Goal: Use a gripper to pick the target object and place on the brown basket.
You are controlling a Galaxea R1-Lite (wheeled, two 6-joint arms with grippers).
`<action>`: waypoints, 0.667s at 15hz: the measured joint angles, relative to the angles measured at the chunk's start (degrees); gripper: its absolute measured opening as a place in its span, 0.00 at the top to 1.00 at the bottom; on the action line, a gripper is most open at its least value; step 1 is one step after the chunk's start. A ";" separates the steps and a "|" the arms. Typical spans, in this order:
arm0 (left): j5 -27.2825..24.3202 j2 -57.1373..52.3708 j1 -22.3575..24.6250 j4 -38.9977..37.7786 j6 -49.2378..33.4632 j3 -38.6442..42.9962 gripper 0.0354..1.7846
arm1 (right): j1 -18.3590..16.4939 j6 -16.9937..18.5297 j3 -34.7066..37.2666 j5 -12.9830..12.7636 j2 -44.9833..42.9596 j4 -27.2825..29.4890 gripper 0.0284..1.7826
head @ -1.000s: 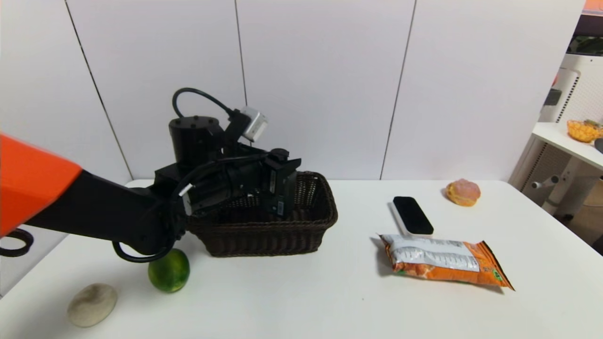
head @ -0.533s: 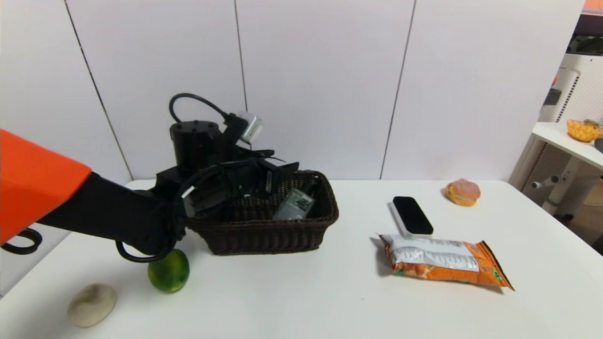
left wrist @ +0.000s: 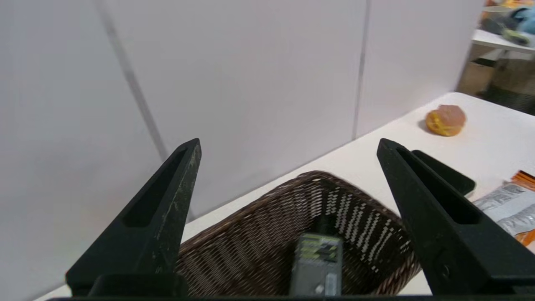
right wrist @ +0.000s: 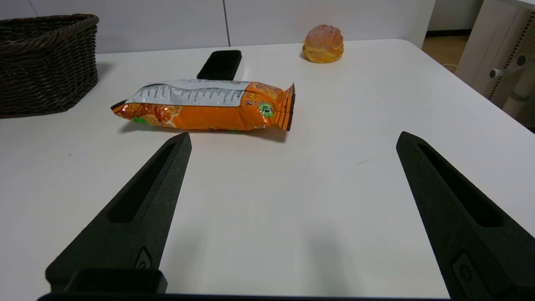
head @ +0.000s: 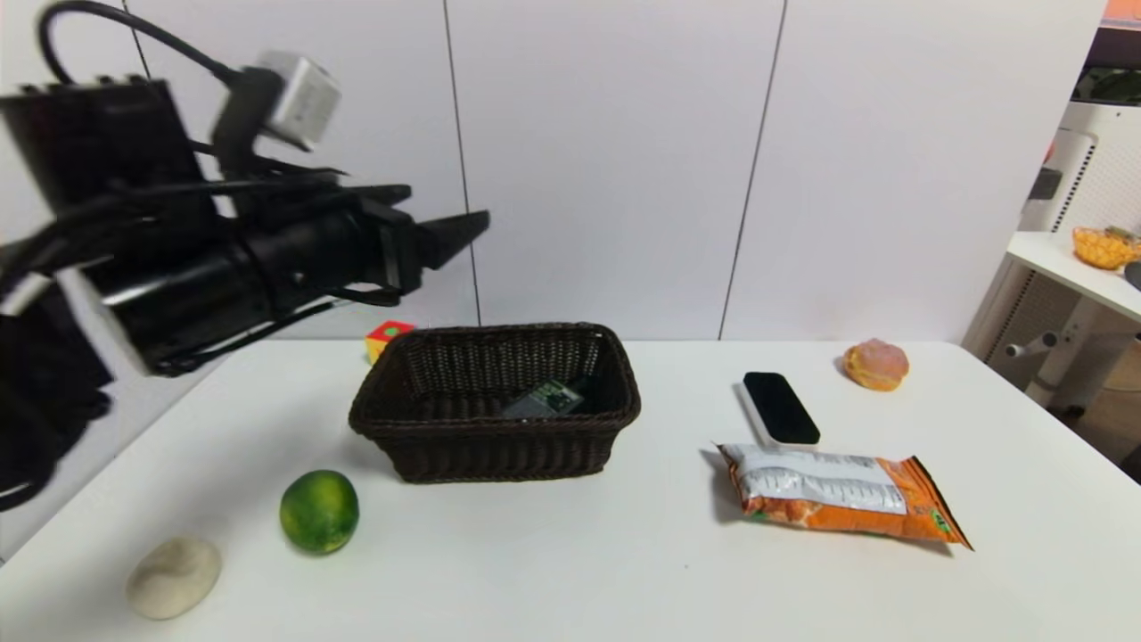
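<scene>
Left gripper (head: 446,227) above counter (head: 570,571), jaws spread, empty. One flat package (head: 544,399) lying inside one brown basket (head: 499,446). One lime (head: 319,511), one chip bag (head: 838,495). Right gripper (right wrist: 292,142) jaws spread, empty

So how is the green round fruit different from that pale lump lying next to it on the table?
The green fruit is glossy, vivid green and nearly round; the pale lump is dull beige and flatter, more of an oval. The fruit stands taller and lies nearer the brown basket, while the lump lies closer to the table's front left corner. Both rest loose on the table, outside the basket, with neither claw near them.
</scene>
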 joint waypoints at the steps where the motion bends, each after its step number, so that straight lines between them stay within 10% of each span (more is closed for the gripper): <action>1: 1.43 -4.88 2.40 4.55 0.66 0.57 0.13 | 0.00 -0.07 0.00 0.01 0.00 -0.02 0.05; 10: 4.57 -52.35 20.02 30.03 0.49 27.65 0.07 | 0.00 -0.02 -0.02 0.01 0.00 -0.02 0.05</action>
